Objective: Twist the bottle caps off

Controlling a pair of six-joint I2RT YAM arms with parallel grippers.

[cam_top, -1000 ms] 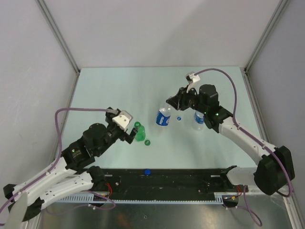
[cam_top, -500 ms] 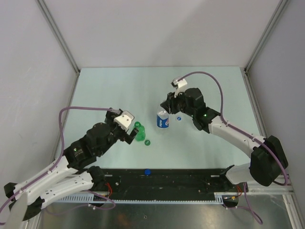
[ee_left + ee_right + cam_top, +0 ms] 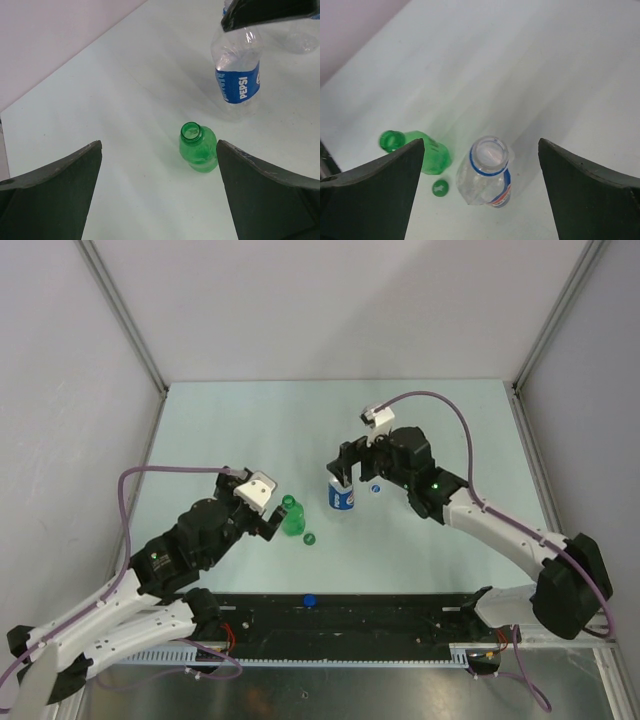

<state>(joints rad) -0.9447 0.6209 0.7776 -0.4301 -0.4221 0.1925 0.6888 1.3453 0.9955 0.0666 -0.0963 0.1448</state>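
A clear bottle with a blue label [image 3: 343, 496] stands mid-table, its mouth uncapped [image 3: 490, 152]. My right gripper [image 3: 352, 470] hangs open just above it [image 3: 481, 142], its fingers wide on either side and touching nothing. The green bottle [image 3: 291, 517] stands to the left, also uncapped [image 3: 198, 148]. The green cap [image 3: 309, 538] lies beside it [image 3: 439, 188]. A blue cap [image 3: 375, 489] lies right of the clear bottle. My left gripper [image 3: 274, 520] is open and empty [image 3: 159, 146], just short of the green bottle. Part of a second clear bottle [image 3: 300, 40] shows behind. No white cap is in view.
Grey walls close the table at the back and on both sides. A black rail [image 3: 400, 625] runs along the near edge, with a small blue round thing [image 3: 309, 600] on it. My right arm [image 3: 480, 520] reaches in across the right half.
My right gripper moved left over the blue-labelled bottle and went from shut to open. That bottle, tilted before, now stands upright. The left arm has barely shifted.
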